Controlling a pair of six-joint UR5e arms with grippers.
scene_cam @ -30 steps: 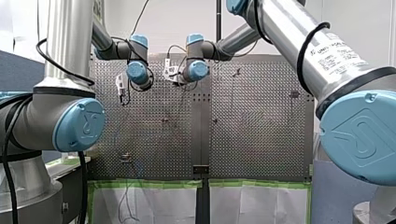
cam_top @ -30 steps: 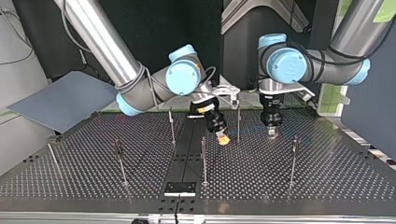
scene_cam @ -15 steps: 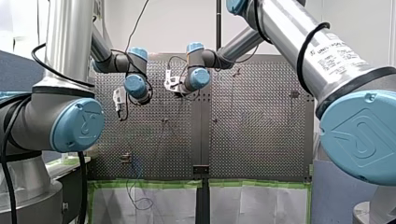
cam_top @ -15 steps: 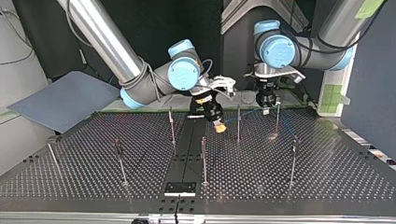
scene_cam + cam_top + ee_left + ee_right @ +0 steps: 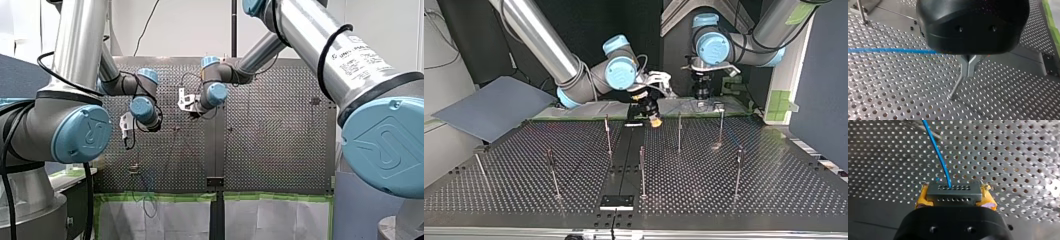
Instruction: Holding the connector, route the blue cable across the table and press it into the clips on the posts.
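Routing, early stage: connector in hand, cable apparently in no clip yet.
The right gripper point(image 5: 955, 198) clamps the grey connector point(image 5: 953, 191) between its yellow pads point(image 5: 923, 198); the blue cable point(image 5: 938, 155) runs straight ahead of it over the table point(image 5: 1010, 157). The left gripper point(image 5: 968, 68) has its metal fingers point(image 5: 965, 67) together. The cable passes under its body, so any hold on it is hidden. Next, probably: carry the connector to a post point(image 5: 679, 132), keep the line taut, press down into the clip.

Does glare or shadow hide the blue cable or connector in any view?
Right wrist view: glare whitens the table beside the connector, but it and the blue cable read plainly. Left wrist view: the cable shows until my left tool's black body covers it.
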